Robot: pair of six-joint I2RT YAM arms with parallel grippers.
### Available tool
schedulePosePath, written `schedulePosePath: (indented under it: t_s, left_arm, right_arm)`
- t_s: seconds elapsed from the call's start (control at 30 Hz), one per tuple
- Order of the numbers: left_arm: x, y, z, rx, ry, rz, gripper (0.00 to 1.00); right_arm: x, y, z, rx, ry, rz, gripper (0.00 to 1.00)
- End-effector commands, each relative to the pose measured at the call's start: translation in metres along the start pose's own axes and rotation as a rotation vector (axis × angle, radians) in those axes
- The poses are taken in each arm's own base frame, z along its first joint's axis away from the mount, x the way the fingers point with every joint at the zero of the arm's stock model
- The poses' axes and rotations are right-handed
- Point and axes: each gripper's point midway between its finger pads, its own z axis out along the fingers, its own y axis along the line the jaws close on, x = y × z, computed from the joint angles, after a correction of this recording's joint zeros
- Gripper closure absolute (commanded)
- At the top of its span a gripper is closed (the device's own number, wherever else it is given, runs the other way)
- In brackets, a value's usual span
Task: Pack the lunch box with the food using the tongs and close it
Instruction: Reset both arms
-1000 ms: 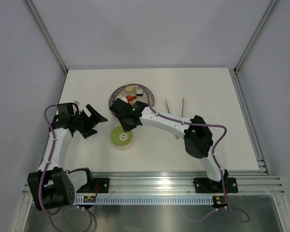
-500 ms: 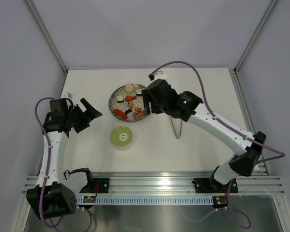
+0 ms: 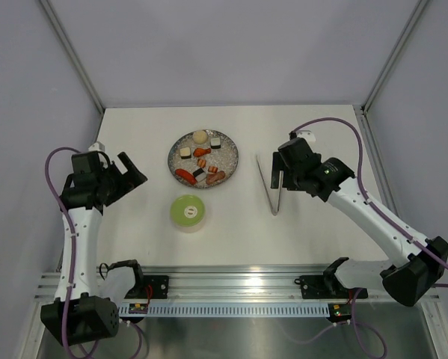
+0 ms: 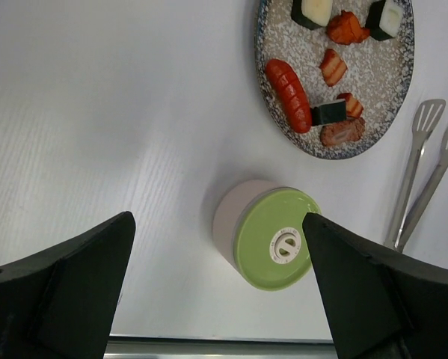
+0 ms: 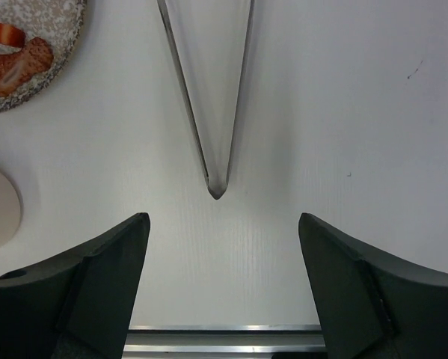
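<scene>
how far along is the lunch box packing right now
Done: nothing visibly packed; the food sits on the plate, and the light-green lid covers the lunch box. In hand: nothing; the right pincer hangs open over the tongs lying on the table, left pincer open too. Left: grab tongs, remove lid, move food, close.

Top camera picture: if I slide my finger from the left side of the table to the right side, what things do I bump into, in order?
Left gripper → plate with the food → tongs.
</scene>
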Motion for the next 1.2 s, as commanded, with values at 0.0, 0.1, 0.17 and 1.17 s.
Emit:
schedulePosePath:
  t_s: [0.0,0.1,0.17,1.17]
  left_arm:
    - [-0.022,0.008,-0.018,-0.076,-0.105,0.067,0.01]
    - [-0.020,0.012,-0.021,-0.114,-0.114,0.091,0.01]
    - [-0.015,0.010,-0.021,-0.127,-0.106,0.123,0.01]
    - [-0.138,-0.164,-0.134,0.096,-0.423,0.370,0.01]
  right_arm:
    - [0.002,0.000,0.000,-0.023,0.000,0.055,0.11]
    - [0.003,-0.002,0.005,-0.035,0.005,0.078,0.10]
    - [0.004,-0.001,0.006,-0.056,0.014,0.089,0.10]
    - [-0.112,-0.084,-0.072,0.060,-0.265,0.318,0.00]
